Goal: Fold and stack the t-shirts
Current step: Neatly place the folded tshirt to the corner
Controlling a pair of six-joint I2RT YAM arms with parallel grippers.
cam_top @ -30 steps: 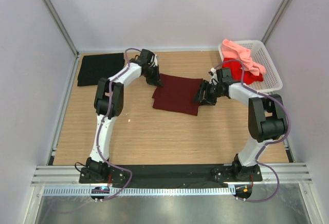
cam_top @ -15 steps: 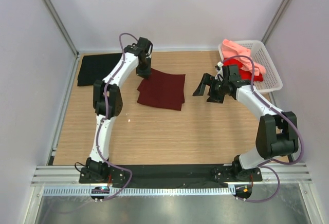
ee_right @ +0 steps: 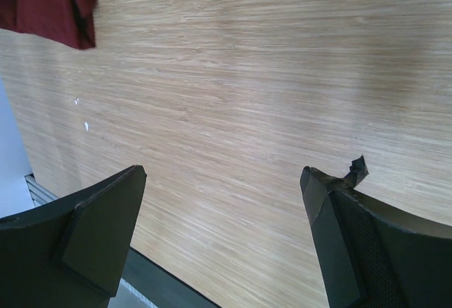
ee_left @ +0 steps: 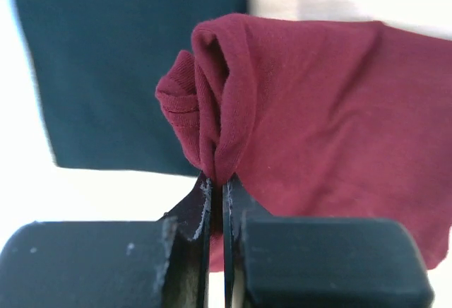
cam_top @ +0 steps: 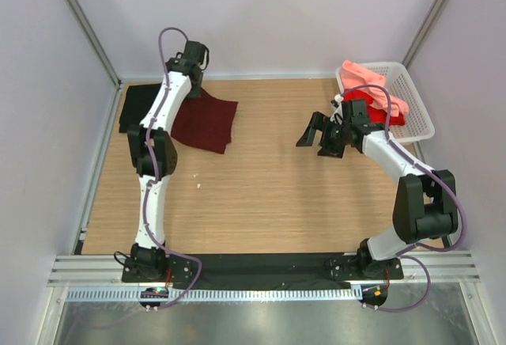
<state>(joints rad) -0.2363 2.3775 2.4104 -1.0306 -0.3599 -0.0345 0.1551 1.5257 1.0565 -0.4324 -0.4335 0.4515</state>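
The folded dark maroon t-shirt [cam_top: 207, 121] lies at the back left of the table, its left edge lifted over the folded black t-shirt [cam_top: 145, 106]. My left gripper [cam_top: 192, 84] is shut on a bunched edge of the maroon t-shirt [ee_left: 318, 124], above the black t-shirt [ee_left: 120, 61]. My right gripper [cam_top: 313, 138] is open and empty over bare wood in the middle right. A corner of the maroon shirt shows in the right wrist view [ee_right: 49, 4]. The salmon pink t-shirt [cam_top: 371, 84] and the bright red t-shirt [cam_top: 378, 111] lie in the basket.
The white lattice basket [cam_top: 415, 108] stands at the back right. Metal frame posts and pale walls bound the table on three sides. A black strip and metal rail run along the near edge by the arm bases.
My left gripper has dragged the maroon t-shirt from the table's middle back and left, up to the black t-shirt. My right gripper opened fully and rose a little.
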